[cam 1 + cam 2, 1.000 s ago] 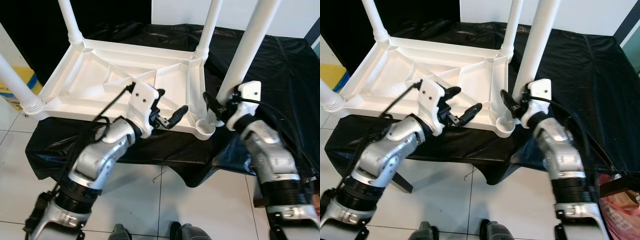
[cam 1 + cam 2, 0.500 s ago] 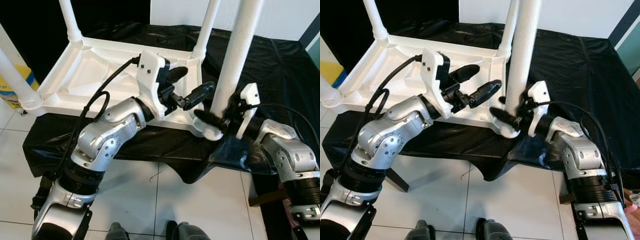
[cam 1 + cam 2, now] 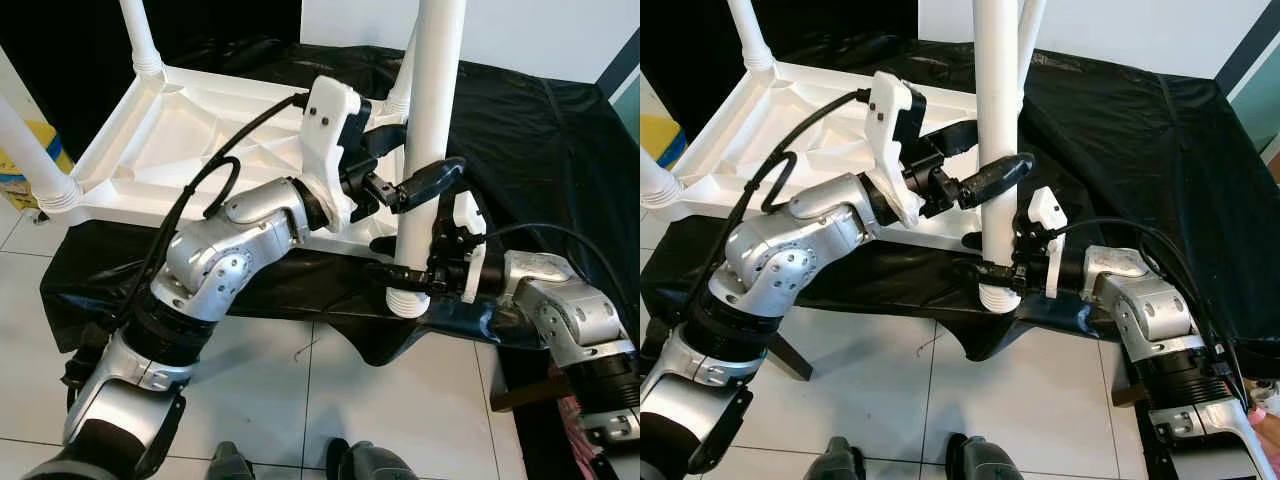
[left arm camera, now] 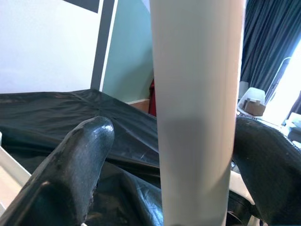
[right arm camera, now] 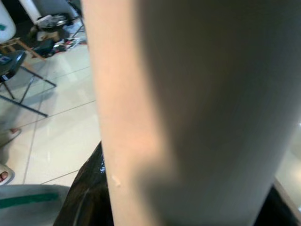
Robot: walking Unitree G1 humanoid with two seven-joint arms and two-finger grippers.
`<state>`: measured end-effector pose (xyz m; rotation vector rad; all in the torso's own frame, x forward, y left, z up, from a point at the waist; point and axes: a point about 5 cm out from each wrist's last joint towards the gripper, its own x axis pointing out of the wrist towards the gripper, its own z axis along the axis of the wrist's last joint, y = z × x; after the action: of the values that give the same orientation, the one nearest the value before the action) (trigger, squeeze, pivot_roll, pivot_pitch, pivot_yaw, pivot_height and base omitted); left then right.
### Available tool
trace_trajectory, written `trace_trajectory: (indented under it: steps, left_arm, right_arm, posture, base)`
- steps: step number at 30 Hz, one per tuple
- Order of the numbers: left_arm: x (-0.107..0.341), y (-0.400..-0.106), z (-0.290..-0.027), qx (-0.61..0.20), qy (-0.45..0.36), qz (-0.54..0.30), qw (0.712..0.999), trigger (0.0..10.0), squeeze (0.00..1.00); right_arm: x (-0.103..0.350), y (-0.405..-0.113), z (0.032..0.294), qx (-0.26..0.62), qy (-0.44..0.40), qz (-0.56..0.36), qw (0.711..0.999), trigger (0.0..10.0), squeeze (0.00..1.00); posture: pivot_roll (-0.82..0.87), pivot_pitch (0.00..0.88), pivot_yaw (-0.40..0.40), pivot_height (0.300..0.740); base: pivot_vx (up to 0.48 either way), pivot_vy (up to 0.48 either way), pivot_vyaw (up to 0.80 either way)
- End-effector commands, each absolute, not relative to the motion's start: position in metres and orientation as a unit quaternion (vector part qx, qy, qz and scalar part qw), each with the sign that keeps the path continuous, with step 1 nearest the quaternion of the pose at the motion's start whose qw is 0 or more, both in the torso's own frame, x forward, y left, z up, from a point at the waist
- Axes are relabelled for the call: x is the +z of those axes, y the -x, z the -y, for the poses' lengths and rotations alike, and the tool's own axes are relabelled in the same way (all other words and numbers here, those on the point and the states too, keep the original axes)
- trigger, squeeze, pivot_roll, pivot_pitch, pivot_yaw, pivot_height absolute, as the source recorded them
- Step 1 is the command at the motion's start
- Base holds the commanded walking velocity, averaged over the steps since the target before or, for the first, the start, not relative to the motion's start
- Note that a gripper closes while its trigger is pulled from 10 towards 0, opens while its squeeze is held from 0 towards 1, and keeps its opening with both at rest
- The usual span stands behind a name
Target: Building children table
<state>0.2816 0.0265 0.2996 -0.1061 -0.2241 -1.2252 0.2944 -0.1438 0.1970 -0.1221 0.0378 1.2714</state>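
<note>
**Table leg blocks key details at corner**

The white table leg (image 3: 428, 120) runs off the frame's top, its upper end unseen. It hides the left gripper (image 3: 400, 170)'s far finger and the corner socket behind it. Beneath, the right gripper (image 3: 1002, 262)'s fingers are closed around the leg just above its foot; its wrist view is blurred.
</note>
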Motion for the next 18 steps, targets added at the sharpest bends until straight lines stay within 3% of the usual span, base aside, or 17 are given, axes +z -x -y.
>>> trace_trajectory:
  steps: [1, 13, 14, 16, 17, 18]
  left_arm:
    - [0.304, -0.25, -0.022, -0.803, 0.024, 0.121, 0.583, 10.0, 0.0]
    - [0.316, -0.252, -0.024, -0.812, 0.062, 0.112, 0.57, 10.0, 0.0]
    - [0.315, -0.252, -0.025, -0.813, 0.066, 0.101, 0.569, 3.8, 0.0]
    - [0.315, -0.252, -0.025, -0.813, 0.066, 0.101, 0.569, 3.8, 0.0]
    - [0.315, -0.253, -0.025, -0.814, 0.069, 0.094, 0.568, 0.0, 0.0]
    - [0.315, -0.253, -0.025, -0.814, 0.069, 0.094, 0.568, 0.0, 0.0]
  right_arm:
    - [0.199, -0.292, 0.14, 0.619, 0.059, -0.022, 0.783, 10.0, 0.0]
    - [0.199, -0.288, 0.139, 0.654, 0.067, -0.036, 0.753, 10.0, 0.0]
    - [0.199, -0.289, 0.14, 0.655, 0.069, -0.037, 0.752, 10.0, 0.0]
    - [0.199, -0.289, 0.14, 0.655, 0.069, -0.037, 0.752, 10.0, 0.0]
    - [0.2, -0.29, 0.14, 0.656, 0.071, -0.038, 0.751, 10.0, 0.0]
    - [0.2, -0.29, 0.14, 0.656, 0.071, -0.038, 0.751, 10.0, 0.0]
  posture:
    - [0.07, 0.144, -0.146, 0.74]
    - [0.08, 0.145, -0.153, 0.74]
    - [0.08, 0.144, -0.156, 0.74]
    - [0.08, 0.144, -0.156, 0.74]
    - [0.08, 0.144, -0.156, 0.74]
    - [0.08, 0.144, -0.156, 0.74]
  base:
    - [0.0, 0.0, 0.0]
    - [0.0, 0.0, 0.0]
    - [0.0, 0.0, 0.0]
    - [0.0, 0.0, 0.0]
    - [0.0, 0.0, 0.0]
    - [0.0, 0.0, 0.0]
